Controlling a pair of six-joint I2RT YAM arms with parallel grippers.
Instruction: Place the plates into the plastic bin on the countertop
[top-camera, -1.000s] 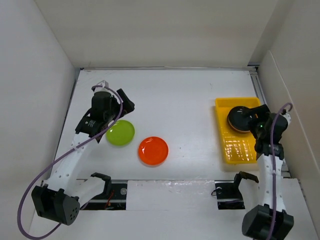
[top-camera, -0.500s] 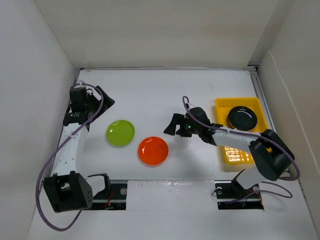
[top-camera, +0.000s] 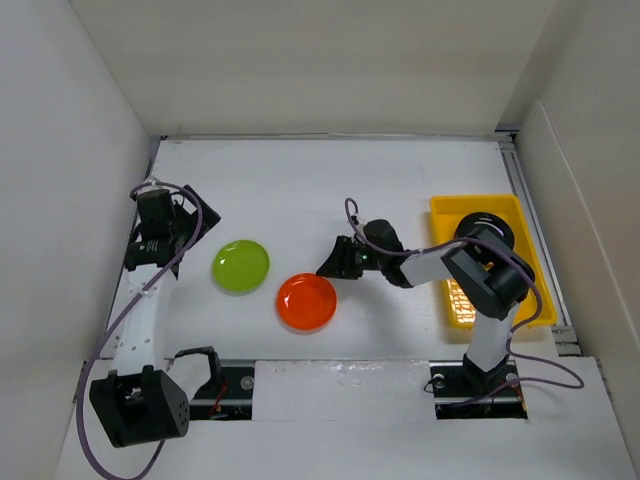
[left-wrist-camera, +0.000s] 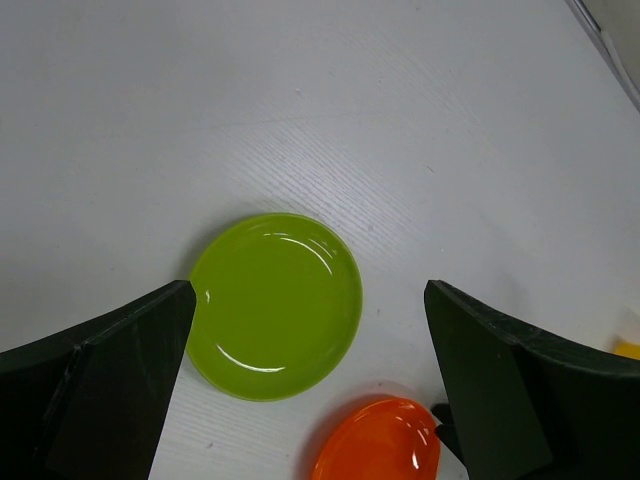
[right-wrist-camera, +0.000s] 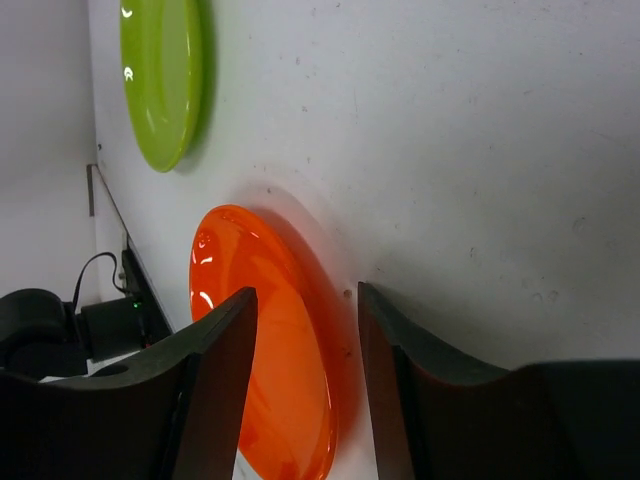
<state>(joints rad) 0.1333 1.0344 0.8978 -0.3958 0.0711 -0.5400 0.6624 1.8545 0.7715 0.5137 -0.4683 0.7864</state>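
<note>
On the large flat white matte countertop (top-camera: 330, 190), out in the open, a small round lime green plate (top-camera: 240, 265) and, just beside it toward the near edge, a small round orange plate (top-camera: 305, 302); well apart to the right, the shallow rectangular bright yellow plastic bin (top-camera: 455, 300), with what looks like a small round black plate (top-camera: 478, 219) at its far end, largely hidden behind the right arm (top-camera: 440, 265); stretched leftward across the counter from that side, the right gripper (top-camera: 336, 262), low at the far-right edge of the orange plate; from the right wrist camera, its two dark fingers (right-wrist-camera: 215, 400) parted astride that rim, a sliver of white surface showing between the rim and the outer finger, nothing clamped; over by the left wall (top-camera: 70, 200), the left gripper (top-camera: 165, 225), held above the counter; from the left wrist camera, its own fingers (left-wrist-camera: 100, 390) spread wide and empty, framing the lime green plate below, the orange plate cut off at the bottom edge.
</note>
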